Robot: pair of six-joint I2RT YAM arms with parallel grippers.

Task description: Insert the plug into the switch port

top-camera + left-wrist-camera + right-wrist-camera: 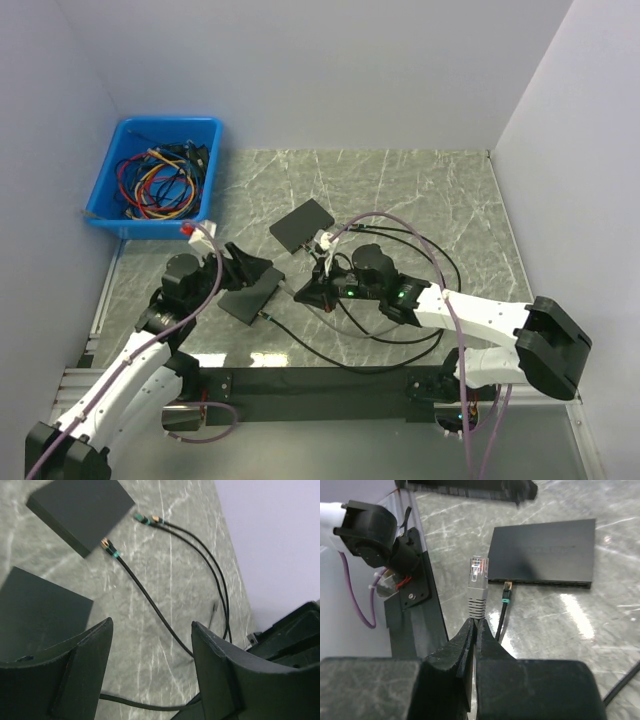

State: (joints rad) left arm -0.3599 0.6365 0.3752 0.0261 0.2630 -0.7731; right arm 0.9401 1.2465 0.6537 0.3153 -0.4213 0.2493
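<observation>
My right gripper (475, 625) is shut on the grey boot of a clear-tipped network plug (477, 580), which points at the near black switch (542, 550). The plug's tip is a short way from the switch's port face, near its left corner. A black cable's green-banded plug (507, 587) sits in that face just to the right. In the top view the right gripper (305, 290) is beside this switch (250, 295). My left gripper (262, 272) hovers at the switch's far edge, open and empty (152, 625).
A second black switch (300, 225) lies farther back, with several loose black cable plugs near it (106, 544). Black cables (400, 340) loop across the marble by the right arm. A blue bin (165, 122) of cables stands at the back left.
</observation>
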